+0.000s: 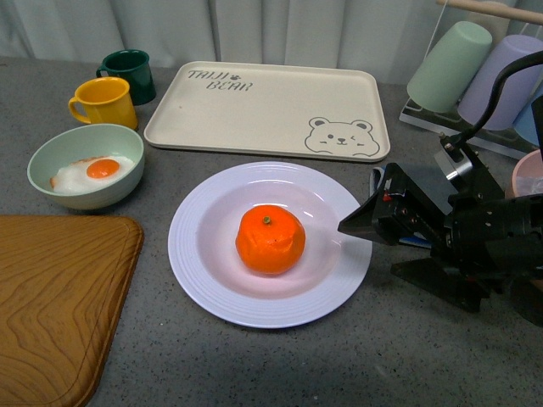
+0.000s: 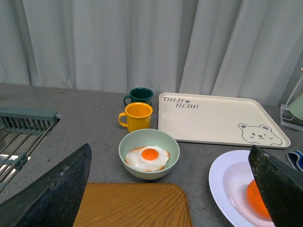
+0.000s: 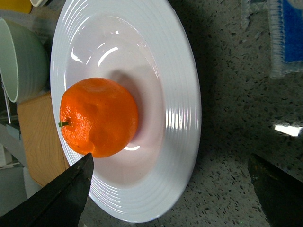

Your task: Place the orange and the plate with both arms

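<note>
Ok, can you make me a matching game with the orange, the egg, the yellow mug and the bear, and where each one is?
Things:
1. orange
2. egg
3. yellow mug
4. bear

Places:
A. in the bowl
B. printed on the tray
C. on the plate
D. beside the green mug

Pairs: 1-C, 2-A, 3-D, 4-B
</note>
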Tool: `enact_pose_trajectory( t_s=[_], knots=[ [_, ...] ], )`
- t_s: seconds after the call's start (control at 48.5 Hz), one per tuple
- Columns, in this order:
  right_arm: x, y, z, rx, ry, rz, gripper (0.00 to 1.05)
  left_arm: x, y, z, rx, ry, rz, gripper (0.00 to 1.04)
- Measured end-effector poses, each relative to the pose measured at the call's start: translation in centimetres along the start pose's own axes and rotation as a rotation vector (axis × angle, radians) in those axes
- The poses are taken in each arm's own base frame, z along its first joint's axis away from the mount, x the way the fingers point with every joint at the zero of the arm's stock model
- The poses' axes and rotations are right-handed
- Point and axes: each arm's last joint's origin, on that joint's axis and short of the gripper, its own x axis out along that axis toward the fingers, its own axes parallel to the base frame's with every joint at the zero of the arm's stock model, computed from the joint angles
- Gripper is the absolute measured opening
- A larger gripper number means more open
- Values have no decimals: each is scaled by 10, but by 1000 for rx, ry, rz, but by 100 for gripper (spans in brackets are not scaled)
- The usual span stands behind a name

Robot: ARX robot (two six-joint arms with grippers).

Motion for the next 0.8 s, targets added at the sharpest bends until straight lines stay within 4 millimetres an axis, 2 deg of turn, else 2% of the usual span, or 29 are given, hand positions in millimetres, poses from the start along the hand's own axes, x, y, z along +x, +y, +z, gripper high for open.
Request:
enact_pose_trajectory(
  t_s=[0.433,0.804],
  knots=[
    [25,0,8,119,14,49,95,0,0,0,0,0,0,98],
    [34,-1,15,195,3,75,95,0,0,0,0,0,0,98]
  ],
)
